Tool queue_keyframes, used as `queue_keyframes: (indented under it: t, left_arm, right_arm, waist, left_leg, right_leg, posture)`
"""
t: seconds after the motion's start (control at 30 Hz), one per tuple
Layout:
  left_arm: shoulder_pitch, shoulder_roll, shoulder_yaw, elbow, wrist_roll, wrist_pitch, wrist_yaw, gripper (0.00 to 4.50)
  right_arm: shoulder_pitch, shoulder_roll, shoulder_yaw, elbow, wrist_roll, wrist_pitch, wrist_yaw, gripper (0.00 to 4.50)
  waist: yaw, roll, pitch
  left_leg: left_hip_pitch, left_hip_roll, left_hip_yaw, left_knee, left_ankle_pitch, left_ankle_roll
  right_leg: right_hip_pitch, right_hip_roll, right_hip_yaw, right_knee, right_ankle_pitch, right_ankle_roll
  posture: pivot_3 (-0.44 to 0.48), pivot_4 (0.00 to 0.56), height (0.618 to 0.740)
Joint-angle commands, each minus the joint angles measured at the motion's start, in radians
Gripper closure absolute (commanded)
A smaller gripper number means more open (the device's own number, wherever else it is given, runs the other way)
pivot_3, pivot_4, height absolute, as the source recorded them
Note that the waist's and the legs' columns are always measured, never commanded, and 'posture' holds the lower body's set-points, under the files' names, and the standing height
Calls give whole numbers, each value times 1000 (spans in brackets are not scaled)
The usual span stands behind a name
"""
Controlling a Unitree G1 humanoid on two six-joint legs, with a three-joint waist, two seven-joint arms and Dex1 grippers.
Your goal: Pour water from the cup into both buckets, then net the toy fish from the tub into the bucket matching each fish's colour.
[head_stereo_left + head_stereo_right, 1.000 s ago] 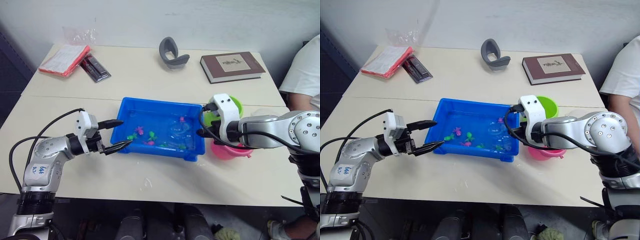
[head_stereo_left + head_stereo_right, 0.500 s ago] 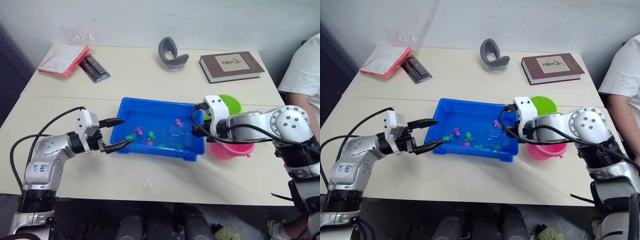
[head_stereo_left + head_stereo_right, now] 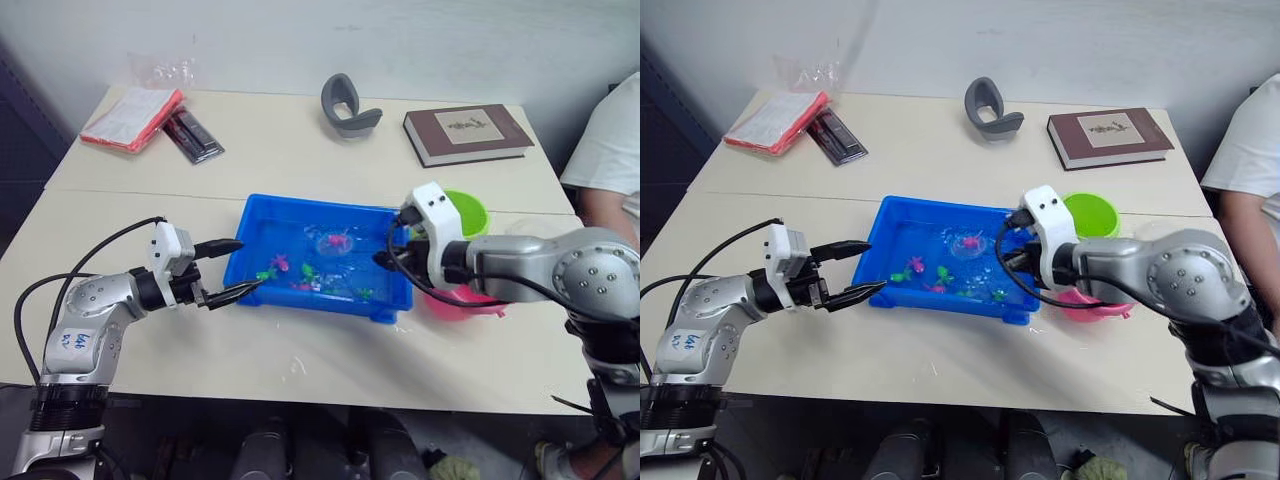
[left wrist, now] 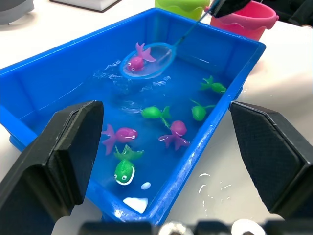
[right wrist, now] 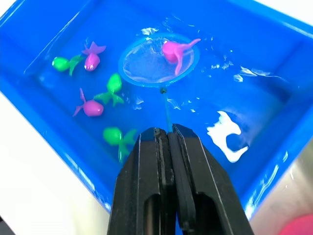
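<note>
The blue tub (image 3: 236,262) sits mid-table with water and several pink and green toy fish (image 4: 124,171). My right gripper (image 3: 385,259) is shut on the thin handle of the net (image 5: 146,63). The net's blue hoop hangs over the water near the tub's far side, with one pink fish (image 5: 172,50) lying in it. Beside the tub's right end stand the green bucket (image 3: 467,210) and the pink bucket (image 3: 470,303), partly behind my right arm. My left gripper (image 3: 250,263) is open at the tub's left wall, holding nothing. The cup is hidden.
A brown book (image 3: 465,132) and a grey curved object (image 3: 345,103) lie at the back of the table. A red-edged packet (image 3: 130,117) and a black item (image 3: 192,135) are at the back left. A person in white (image 3: 610,150) is at the right edge.
The net's hoop has moved from the tub's right part toward its middle and far side and now carries a pink fish. My right arm shifted with it; the left gripper stayed put.
</note>
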Motion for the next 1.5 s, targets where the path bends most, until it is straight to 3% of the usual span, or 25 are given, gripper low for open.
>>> queue_keyframes:
  t: [0.03, 0.23, 0.5, 0.6, 0.7, 1.0, 1.23, 1.5]
  left_arm:
    - [-11, 20, 20, -25, -10, -5, -11, 88]
    - [-48, 31, 4, -1, -11, 0, -46, 88]
    - [-132, 11, -43, 44, -12, 3, -106, 88]
    - [-185, -12, -74, 75, 1, -15, -127, 88]
    - [-222, -34, -86, 110, -4, -18, -141, 88]
    - [-298, -93, -156, 112, -12, 21, -190, 88]
    - [-331, -148, -186, 108, -9, 16, -197, 88]
    - [-322, -165, -190, 109, 0, 6, -194, 88]
  right_arm:
    - [91, -44, -141, -127, -123, -119, 226, 4500]
    - [254, -76, -290, -209, -271, -258, 438, 4500]
    - [560, -108, -494, -332, -405, -378, 646, 4500]
    - [741, -104, -590, -411, -534, -465, 725, 4500]
    - [843, -21, -678, -456, -583, -528, 689, 4500]
    - [1166, 162, -932, -440, -772, -738, 813, 4500]
    - [1287, 276, -985, -311, -910, -948, 912, 4500]
    - [1307, 292, -931, -206, -1122, -1194, 957, 4500]
  waist:
    - [1, 0, 0]
    - [1, 0, 0]
    - [18, 0, 0]
    - [26, 0, 0]
    - [28, -1, 0]
    - [26, -1, 0]
    - [20, 0, -1]
    - [21, 1, -2]
  left_leg:
    - [0, 0, 0, 0, 0, 0]
    - [1, 0, 2, 1, 0, 0]
    - [2, -2, 3, 1, 0, 1]
    - [3, -2, 4, 1, 0, 1]
    - [3, -3, 5, 1, 1, 1]
    - [9, -4, 9, 1, 1, 2]
    - [21, -2, 9, 0, -2, 3]
    - [21, -2, 9, 0, -2, 3]
  right_leg:
    - [0, 0, -2, 0, 0, 0]
    - [0, 1, -3, 1, 1, 1]
    - [1, 4, -2, 1, 1, 2]
    - [1, 5, 0, 1, 2, 2]
    - [2, 5, 0, 2, 2, 3]
    - [4, 7, 6, 3, 2, 4]
    - [16, 8, 8, 1, 2, 4]
    - [16, 8, 9, 2, 2, 3]
  posture:
    - [0, 150, 740]
    - [0, 150, 740]
    - [0, 150, 740]
    - [0, 150, 740]
    - [0, 150, 740]
    - [0, 150, 740]
    - [0, 150, 740]
    - [0, 150, 740]
